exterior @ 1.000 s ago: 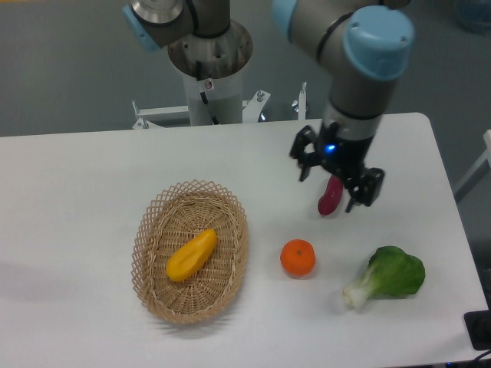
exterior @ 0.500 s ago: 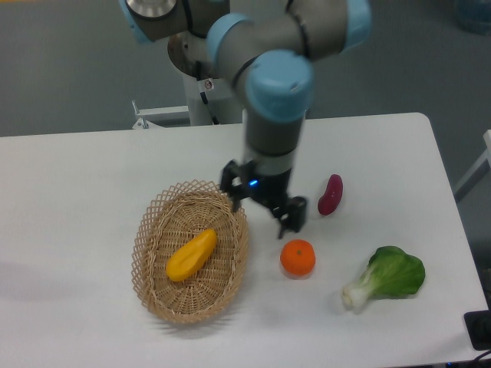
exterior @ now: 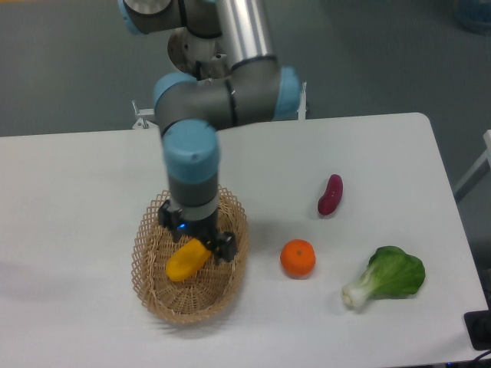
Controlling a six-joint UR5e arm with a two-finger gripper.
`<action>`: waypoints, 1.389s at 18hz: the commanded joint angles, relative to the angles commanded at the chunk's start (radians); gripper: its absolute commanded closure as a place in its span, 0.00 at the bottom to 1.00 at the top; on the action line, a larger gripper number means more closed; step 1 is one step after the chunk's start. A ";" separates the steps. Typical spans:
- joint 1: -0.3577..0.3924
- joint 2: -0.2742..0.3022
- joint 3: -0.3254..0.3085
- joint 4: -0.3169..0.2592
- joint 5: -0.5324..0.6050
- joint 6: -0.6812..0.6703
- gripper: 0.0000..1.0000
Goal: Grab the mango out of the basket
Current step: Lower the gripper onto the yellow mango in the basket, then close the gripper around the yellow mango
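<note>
The yellow-orange mango (exterior: 182, 263) lies in the tan wicker basket (exterior: 186, 309) at the left-centre of the table. My gripper (exterior: 196, 231) hangs over the basket and covers the mango's upper right end. Its fingers are spread apart, so it is open and grips nothing. The mango's lower left half shows below the gripper.
A round orange (exterior: 298, 257) sits just right of the basket. A purple-red oblong vegetable (exterior: 331, 194) lies further back right. A leafy green bok choy (exterior: 388, 276) is at the front right. The arm's base stands behind the table.
The arm has swung left from beside the purple vegetable, past the orange, to over the basket. The gripper now hangs lower, but still well above the mango. No object has moved.
</note>
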 joint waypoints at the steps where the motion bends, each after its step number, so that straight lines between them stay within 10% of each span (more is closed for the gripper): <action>1: -0.002 -0.014 0.000 0.008 0.005 0.000 0.00; 17: -0.023 -0.055 -0.014 0.017 0.015 0.008 0.00; 21: -0.023 -0.052 -0.014 0.035 0.023 0.011 0.52; 25: -0.023 -0.048 -0.011 0.037 0.023 0.015 0.54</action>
